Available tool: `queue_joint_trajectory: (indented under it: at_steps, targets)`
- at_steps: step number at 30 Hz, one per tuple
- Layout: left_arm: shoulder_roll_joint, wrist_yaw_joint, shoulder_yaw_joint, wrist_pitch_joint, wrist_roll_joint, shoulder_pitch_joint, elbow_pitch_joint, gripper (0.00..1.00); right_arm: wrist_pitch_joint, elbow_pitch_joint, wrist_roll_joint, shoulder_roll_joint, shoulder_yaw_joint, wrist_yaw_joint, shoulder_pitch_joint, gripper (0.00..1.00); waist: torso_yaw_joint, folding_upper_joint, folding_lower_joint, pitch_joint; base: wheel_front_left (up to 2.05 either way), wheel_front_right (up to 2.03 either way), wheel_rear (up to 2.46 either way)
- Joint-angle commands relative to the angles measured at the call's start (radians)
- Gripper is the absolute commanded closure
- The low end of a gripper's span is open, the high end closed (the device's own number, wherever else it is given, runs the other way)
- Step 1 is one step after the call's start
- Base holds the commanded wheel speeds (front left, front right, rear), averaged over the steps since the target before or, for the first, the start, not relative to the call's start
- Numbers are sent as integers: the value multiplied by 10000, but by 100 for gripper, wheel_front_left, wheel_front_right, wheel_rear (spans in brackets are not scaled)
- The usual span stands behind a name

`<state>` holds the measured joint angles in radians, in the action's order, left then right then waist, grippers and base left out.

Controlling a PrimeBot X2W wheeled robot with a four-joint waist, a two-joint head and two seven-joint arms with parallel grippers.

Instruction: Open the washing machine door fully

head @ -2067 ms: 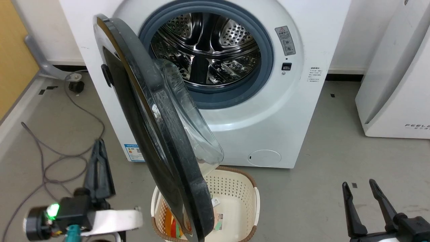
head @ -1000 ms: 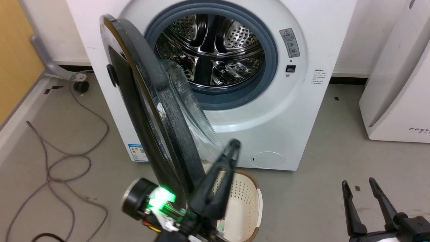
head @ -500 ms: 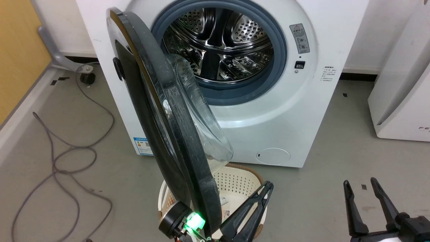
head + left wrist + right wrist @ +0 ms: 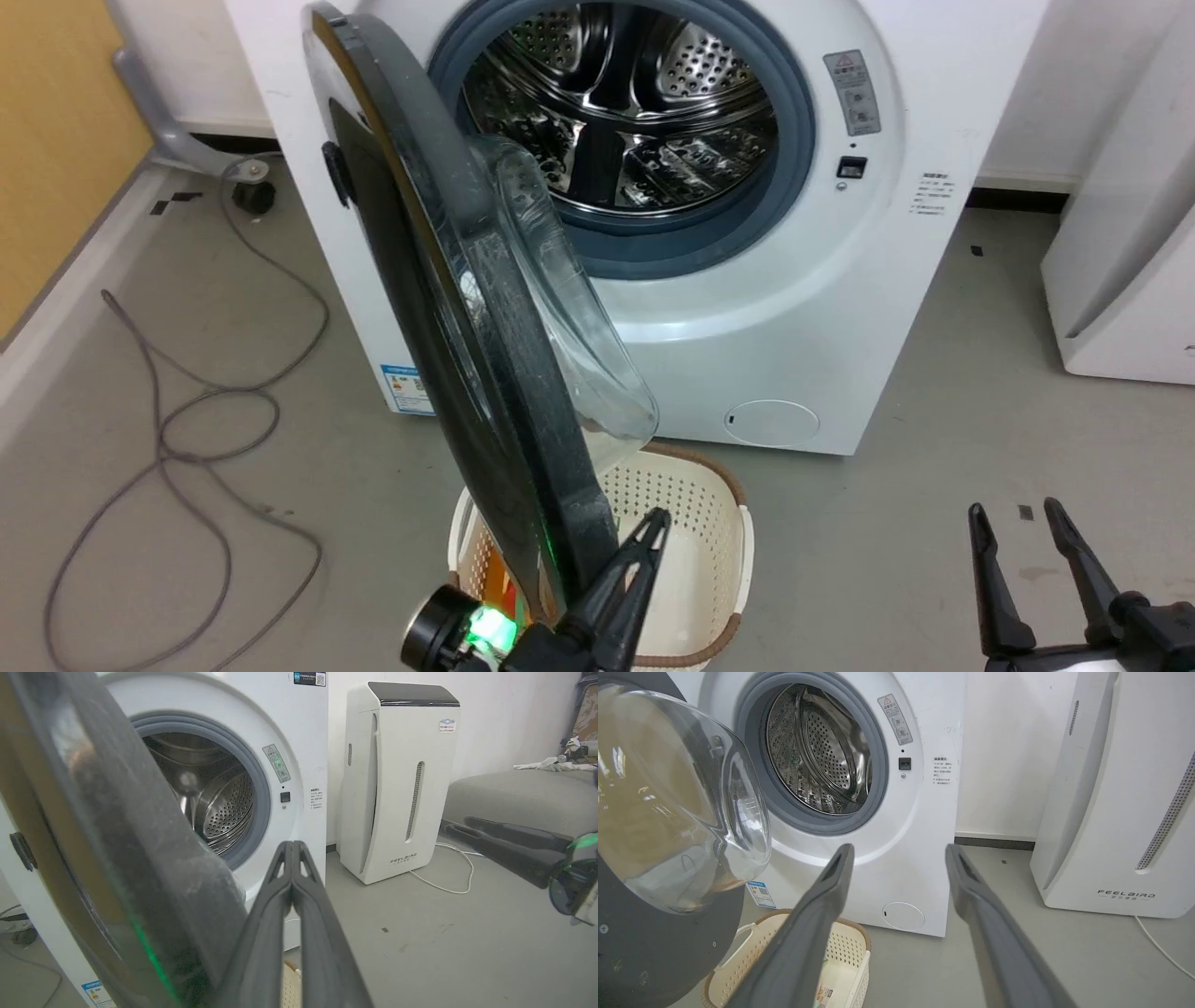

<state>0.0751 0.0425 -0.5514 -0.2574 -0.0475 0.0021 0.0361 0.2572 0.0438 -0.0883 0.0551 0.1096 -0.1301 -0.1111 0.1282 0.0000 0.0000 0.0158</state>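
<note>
The white washing machine [image 4: 803, 308] stands ahead with its steel drum [image 4: 625, 112] exposed. Its black washing machine door [image 4: 439, 308] is swung out on the left hinge, edge-on to the head view, with the glass bowl [image 4: 569, 317] facing right. My left gripper [image 4: 656, 516] is shut and empty, its fingers lying close along the inner side of the door's lower rim; I cannot tell if they touch. In the left wrist view the door [image 4: 117, 868] sits just left of the shut fingers [image 4: 280, 896]. My right gripper [image 4: 1015, 509] hangs open at the lower right, well away from the door.
A cream laundry basket [image 4: 709, 523] sits on the floor under the door's free edge. A grey cable [image 4: 187, 411] loops over the floor at left, beside a yellow wall panel [image 4: 56, 140]. The white FEELBIRD appliance [image 4: 1125, 812] stands to the machine's right.
My left gripper crossed from the door's outer left side to its inner right side, then slid left close to the rim. The camera shifted; the door's angle looks unchanged.
</note>
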Motion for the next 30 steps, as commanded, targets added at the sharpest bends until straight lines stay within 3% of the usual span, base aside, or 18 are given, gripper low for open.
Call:
queue_joint_trajectory:
  at_steps: [1,16,30]
  targets:
    - [-36,68,128,-44,-24,163,-75,100,45,25,35,-49,34,-6,111,0,100,0,0,27,0,0,0]
    - [-136,-96,499,-44,116,516,21,100,45,29,-26,-49,96,-6,86,0,1520,0,0,39,0,0,0]
    - [-136,68,1166,-44,153,817,127,100,45,9,28,-49,82,-6,182,0,2963,0,0,307,0,0,0]
